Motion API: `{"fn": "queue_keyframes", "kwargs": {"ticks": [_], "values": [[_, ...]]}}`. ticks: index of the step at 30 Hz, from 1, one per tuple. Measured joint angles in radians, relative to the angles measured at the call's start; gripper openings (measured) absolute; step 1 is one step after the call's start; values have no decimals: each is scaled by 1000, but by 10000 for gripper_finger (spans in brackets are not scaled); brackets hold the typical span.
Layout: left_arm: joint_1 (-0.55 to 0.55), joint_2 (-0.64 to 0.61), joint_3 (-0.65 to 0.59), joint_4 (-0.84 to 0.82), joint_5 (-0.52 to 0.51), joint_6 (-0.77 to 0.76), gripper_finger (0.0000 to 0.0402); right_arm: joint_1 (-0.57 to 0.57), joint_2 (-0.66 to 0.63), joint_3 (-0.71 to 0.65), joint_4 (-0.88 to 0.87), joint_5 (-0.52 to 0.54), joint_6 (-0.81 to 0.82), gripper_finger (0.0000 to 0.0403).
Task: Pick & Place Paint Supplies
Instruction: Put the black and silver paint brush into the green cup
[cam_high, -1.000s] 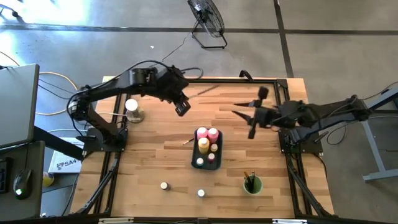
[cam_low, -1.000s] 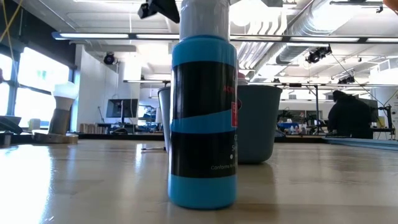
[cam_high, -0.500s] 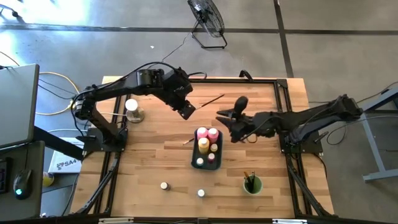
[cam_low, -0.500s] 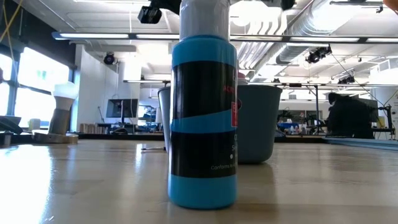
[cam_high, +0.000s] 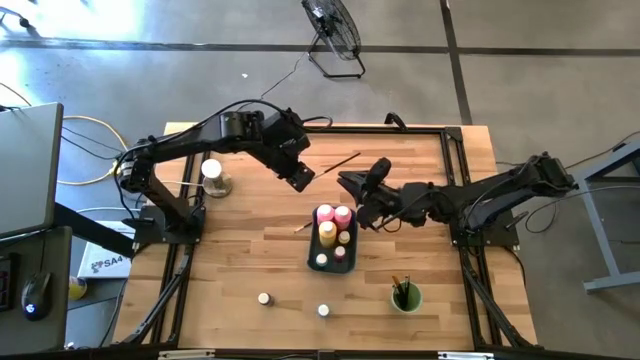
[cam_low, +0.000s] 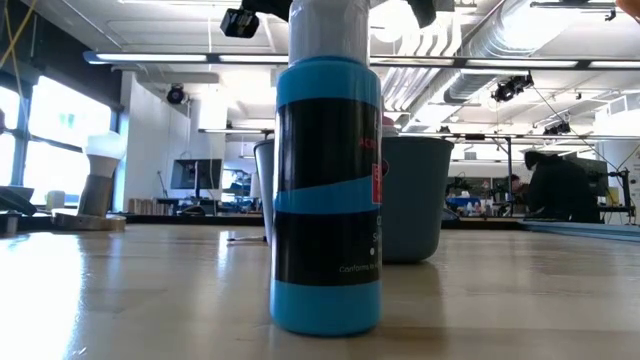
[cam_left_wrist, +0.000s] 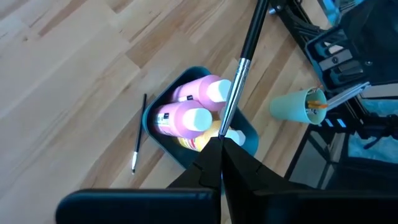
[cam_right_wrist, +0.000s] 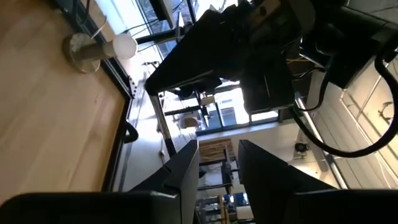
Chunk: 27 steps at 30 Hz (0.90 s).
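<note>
While pinched in the left claw (cam_left_wrist: 222, 144), the paintbrush (cam_left_wrist: 244, 59) overhangs the tray (cam_left_wrist: 163, 144).

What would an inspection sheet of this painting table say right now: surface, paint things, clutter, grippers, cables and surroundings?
Surface: wooden table, dry, no spills seen.
Job's things: pink bottles and a yellow bottle stand in the tray; two small jars sit loose near the front edge; one paintbrush lies beside the tray; brushes stand in the green cup.
Clutter: a white-topped stand on the left side.
Grippers: left gripper is shut on a raised paintbrush; right gripper hovers open beside it, empty.
Cables: a yellow cable off the table's left.
Surroundings: floor fan; a person far behind.
</note>
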Motion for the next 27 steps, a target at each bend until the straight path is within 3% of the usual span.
{"fn": "queue_keyframes", "kwargs": {"ticks": [12, 16, 27], "values": [[0, 0, 0, 51, 27, -4, 0, -5, 1, 0, -92, 29, 24, 108], [0, 0, 0, 51, 29, -8, 0, -5, 1, 0, -61, 91, 26, 108], [0, 0, 0, 52, 74, -30, 0, -54, 1, 0, -116, 67, 24, 108]]}}
